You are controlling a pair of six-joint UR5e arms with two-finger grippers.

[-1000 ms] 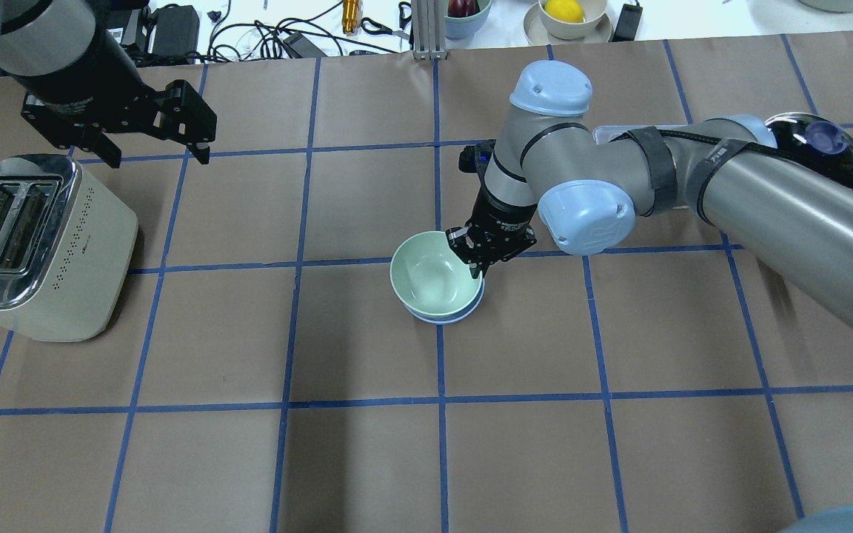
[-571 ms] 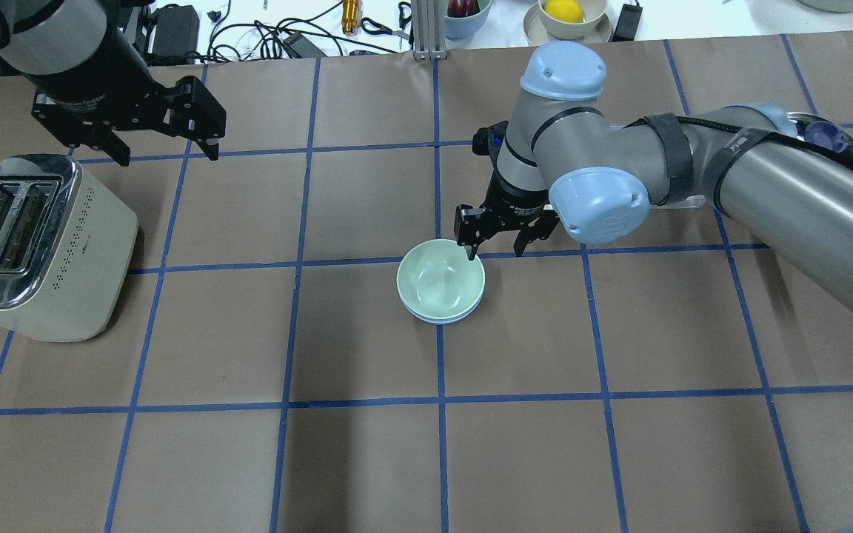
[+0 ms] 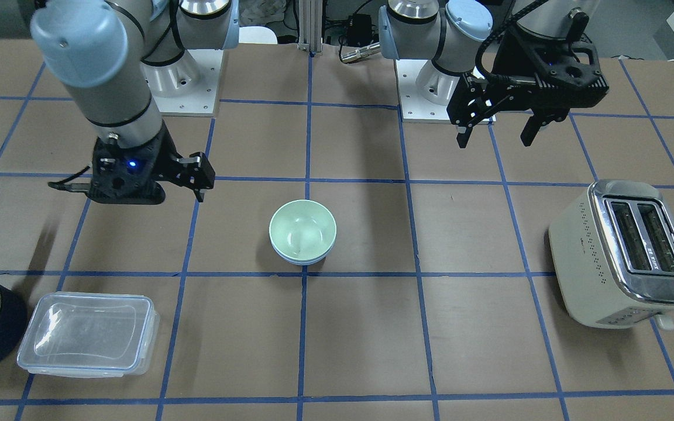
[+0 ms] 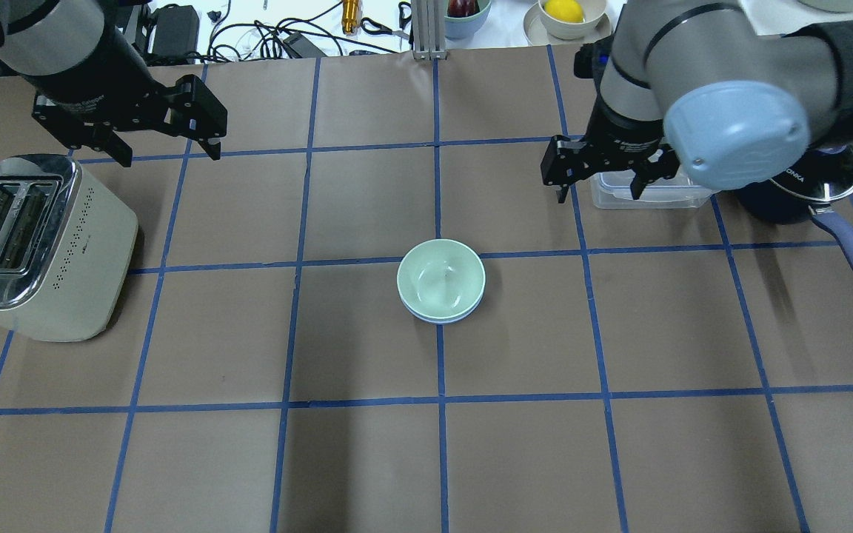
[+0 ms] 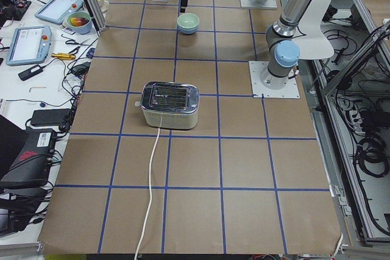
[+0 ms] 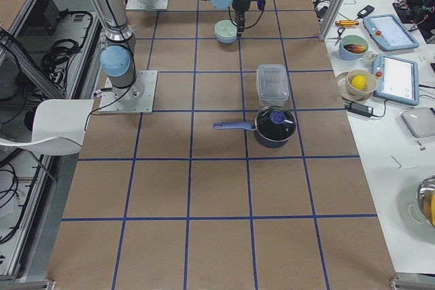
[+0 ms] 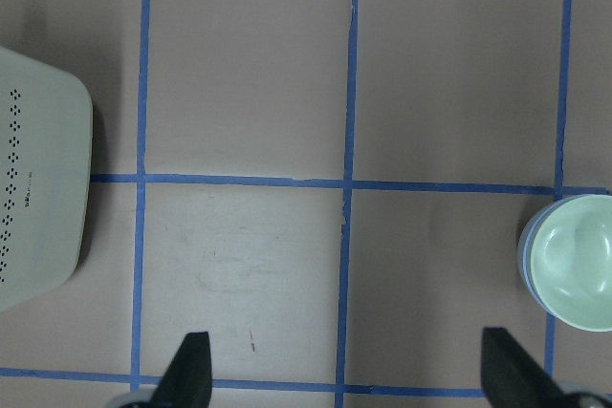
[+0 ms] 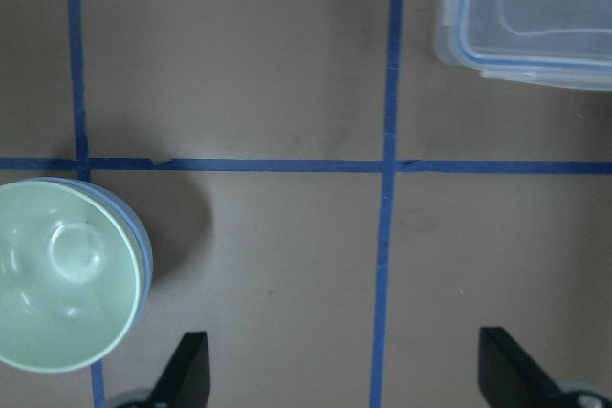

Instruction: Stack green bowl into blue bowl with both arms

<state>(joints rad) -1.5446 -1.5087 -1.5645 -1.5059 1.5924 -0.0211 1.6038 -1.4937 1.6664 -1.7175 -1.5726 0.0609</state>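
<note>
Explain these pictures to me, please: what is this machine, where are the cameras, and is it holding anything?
The machine is two robot arms bolted to a table, each ending in a black two-finger gripper. Four pictures come from fixed cameras: one above the robot, one facing it, and one at each end of the table. The other two come from small cameras on the wrists, looking down past the fingers. In the middle, the green bowl sits nested inside the blue bowl, whose rim just peeks out. Also on the table are a toaster, a clear plastic container and a dark saucepan. The left gripper and the right gripper both hang open above the table, holding nothing.
</note>
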